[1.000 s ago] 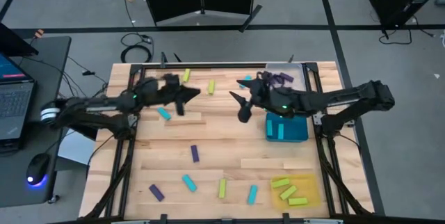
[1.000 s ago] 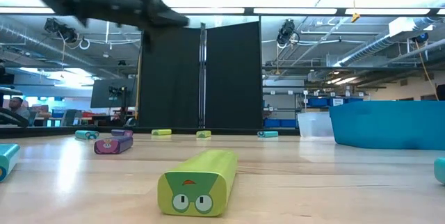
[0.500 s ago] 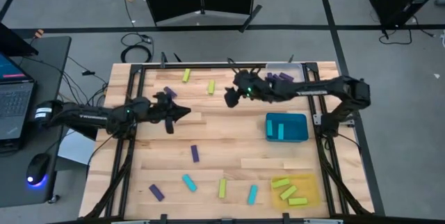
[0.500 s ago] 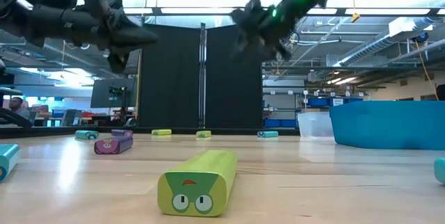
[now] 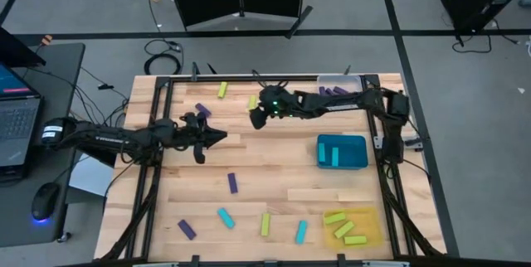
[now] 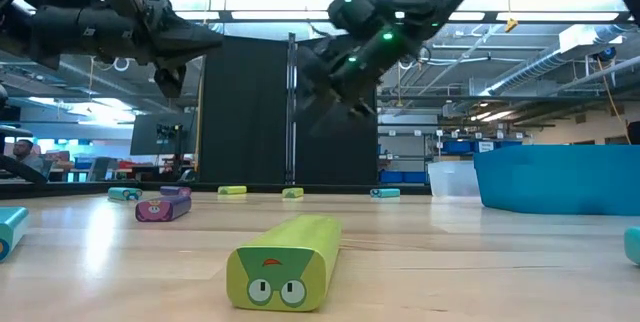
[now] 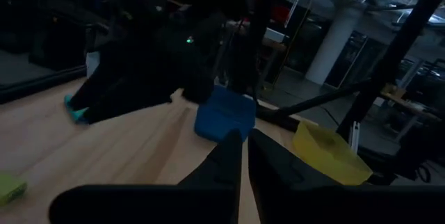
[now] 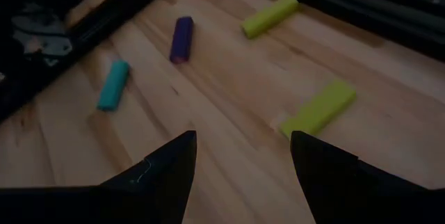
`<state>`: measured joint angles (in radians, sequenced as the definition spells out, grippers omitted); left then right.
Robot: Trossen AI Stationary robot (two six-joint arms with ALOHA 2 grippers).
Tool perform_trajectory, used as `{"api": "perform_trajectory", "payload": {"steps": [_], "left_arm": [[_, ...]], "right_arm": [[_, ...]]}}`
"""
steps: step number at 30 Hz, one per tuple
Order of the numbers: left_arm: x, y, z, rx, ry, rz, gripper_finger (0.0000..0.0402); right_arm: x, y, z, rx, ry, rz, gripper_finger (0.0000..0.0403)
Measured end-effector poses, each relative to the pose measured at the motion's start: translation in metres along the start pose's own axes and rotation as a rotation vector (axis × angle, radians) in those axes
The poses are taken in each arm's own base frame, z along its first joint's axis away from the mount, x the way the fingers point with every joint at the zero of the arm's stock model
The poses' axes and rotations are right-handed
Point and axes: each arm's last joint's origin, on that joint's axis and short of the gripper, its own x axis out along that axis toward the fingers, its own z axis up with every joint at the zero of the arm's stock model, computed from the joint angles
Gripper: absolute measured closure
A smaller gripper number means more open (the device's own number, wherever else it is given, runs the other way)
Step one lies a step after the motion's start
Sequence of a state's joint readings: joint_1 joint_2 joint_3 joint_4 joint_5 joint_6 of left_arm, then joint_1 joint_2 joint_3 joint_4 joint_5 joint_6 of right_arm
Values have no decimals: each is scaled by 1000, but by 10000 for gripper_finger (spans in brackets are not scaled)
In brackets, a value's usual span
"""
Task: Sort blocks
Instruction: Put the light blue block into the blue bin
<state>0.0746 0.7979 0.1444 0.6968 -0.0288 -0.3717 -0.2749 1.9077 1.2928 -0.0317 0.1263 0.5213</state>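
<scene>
**A:** When you look straight down on the table (image 5: 274,147), where do the grippers sit?

**B:** Taking the table's middle as the dial, the left gripper (image 5: 217,135) hangs at ten o'clock, its fingers pressed together on nothing. The right gripper (image 5: 255,118) is at twelve, just beside a yellow-green block (image 5: 251,102).

**A:** And the other blocks?

**B:** Loose ones lie scattered: a purple block (image 5: 233,183) near the centre, and a cyan block (image 5: 225,217) with several more along six o'clock. Some are in trays: cyan in the teal tray (image 5: 353,161) at three, yellow-green in the yellow tray (image 5: 371,216) at four, purple in the clear tray (image 5: 353,82) at one.

**A:** What about from table height?

**B:** Both grippers are up in the air, clear of the wood. A yellow-green block with a cartoon face (image 6: 285,260) lies nearest, and a purple one (image 6: 163,207) lies behind it.

**A:** And the left wrist view?

**B:** Its two fingers (image 7: 226,156) nearly touch and hold nothing. The teal and yellow trays lie ahead.

**A:** And the right wrist?

**B:** Its fingers (image 8: 167,172) stand well apart, empty, above bare wood. Beyond them lie two yellow-green blocks, one purple and one cyan, all apart from each other.
</scene>
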Motion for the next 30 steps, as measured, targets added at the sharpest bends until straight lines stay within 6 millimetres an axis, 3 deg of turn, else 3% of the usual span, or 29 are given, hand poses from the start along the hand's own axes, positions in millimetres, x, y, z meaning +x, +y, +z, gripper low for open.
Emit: {"api": "perform_trajectory", "payload": {"steps": [10,21,30], "left_arm": [[0,0,-1,4,7,-7,367],[0,-3,1,5,8,-68,367],[0,-3,1,6,5,-74,367]], "right_arm": [[43,15,27,-37,107,-256,123],[93,-5,28,49,160,-434,58],[92,-8,25,76,187,-470,77]]}}
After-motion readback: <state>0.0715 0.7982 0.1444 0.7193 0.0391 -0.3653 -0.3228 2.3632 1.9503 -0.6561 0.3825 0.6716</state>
